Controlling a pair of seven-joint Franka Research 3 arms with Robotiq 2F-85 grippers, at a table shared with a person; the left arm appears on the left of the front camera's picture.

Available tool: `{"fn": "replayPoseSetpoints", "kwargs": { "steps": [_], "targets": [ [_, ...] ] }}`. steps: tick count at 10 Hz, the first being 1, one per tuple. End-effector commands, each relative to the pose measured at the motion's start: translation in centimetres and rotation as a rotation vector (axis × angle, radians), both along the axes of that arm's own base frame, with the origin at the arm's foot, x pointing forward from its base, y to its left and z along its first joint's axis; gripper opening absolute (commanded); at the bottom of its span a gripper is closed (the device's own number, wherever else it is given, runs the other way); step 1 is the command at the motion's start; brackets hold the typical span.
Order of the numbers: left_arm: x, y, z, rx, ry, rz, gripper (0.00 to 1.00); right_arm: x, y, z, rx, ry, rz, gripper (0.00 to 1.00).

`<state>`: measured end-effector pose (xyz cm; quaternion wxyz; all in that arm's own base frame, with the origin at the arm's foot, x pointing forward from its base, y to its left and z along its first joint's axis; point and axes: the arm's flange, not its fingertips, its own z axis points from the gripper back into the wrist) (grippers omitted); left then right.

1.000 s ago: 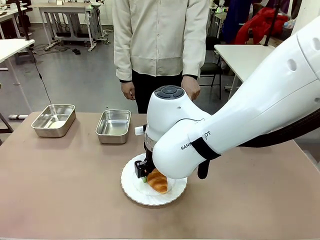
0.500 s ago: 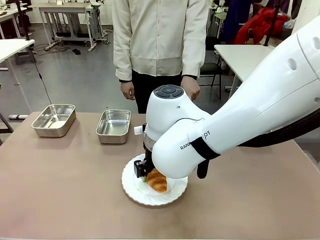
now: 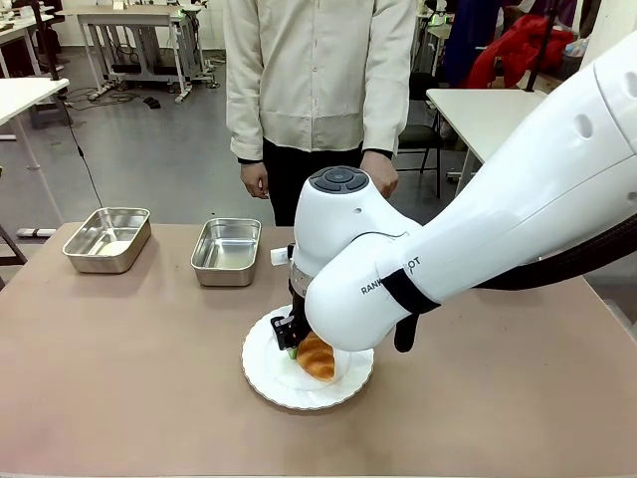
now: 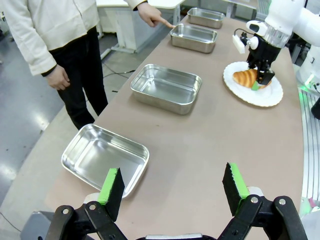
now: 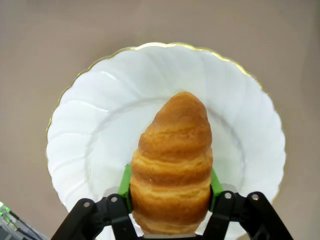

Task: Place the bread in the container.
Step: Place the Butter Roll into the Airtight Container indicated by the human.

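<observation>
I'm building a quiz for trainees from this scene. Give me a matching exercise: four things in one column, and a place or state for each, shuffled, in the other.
1 bread
2 plate
3 left gripper
4 person's hand

A open, holding nothing
B pointing at a steel pan
C between the green pads of the right gripper
D on the table, under the bread

Pairs: 1-C, 2-D, 3-A, 4-B

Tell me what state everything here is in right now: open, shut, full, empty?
Croissant: gripped at one end, over the plate.
Right gripper: shut on the croissant.
Left gripper: open, holding nothing.
White plate: under the croissant, otherwise bare.
Steel pans: all four empty.
Person's hand: finger pointing, tip beside a far pan.
</observation>
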<state>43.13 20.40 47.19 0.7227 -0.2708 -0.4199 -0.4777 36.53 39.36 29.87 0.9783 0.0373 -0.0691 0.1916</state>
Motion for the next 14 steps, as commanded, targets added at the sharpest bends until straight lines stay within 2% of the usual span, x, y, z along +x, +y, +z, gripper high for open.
{"fn": "replayPoseSetpoints", "kwargs": {
  "steps": [1,6,11,14],
  "targets": [
    [-0.1,-0.1,0.1,0.002,-0.013,-0.008,1.00,-0.5,0.3,-0.1,-0.001,0.004,0.013,0.60],
    [-0.1,-0.1,0.1,0.002,-0.013,-0.008,1.00,0.0,0.0,0.1,0.000,-0.002,0.003,0.60],
    [-0.1,-0.1,0.1,0.002,-0.013,-0.008,1.00,4.8,-3.2,12.1,0.040,-0.090,-0.112,0.60],
    [-0.1,-0.1,0.1,0.002,-0.013,-0.008,1.00,9.8,-6.8,15.7,0.025,-0.101,-0.152,0.60]
  ]
}}
